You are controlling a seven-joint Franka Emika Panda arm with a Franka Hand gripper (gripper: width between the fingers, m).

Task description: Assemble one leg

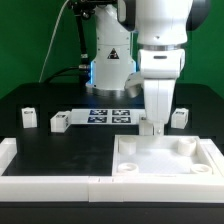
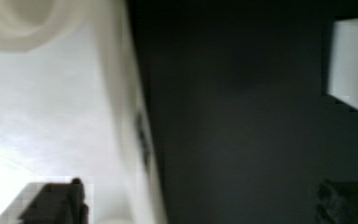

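We see the claw (image 1: 153,127) wide open and empty, down at the back rim of the white tray piece (image 1: 165,160), right of center. The nearest leg (image 1: 180,117) sits on the table (image 1: 60,148) just left of it. Two other legs (image 1: 58,122) stand mid-left.

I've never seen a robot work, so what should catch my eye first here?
The big white robot arm dominates, its open gripper low at the far edge of a large white tray-shaped piece on the black table. Small white legs stand farther back: two at the exterior view's left, one at its right, with the marker board between.
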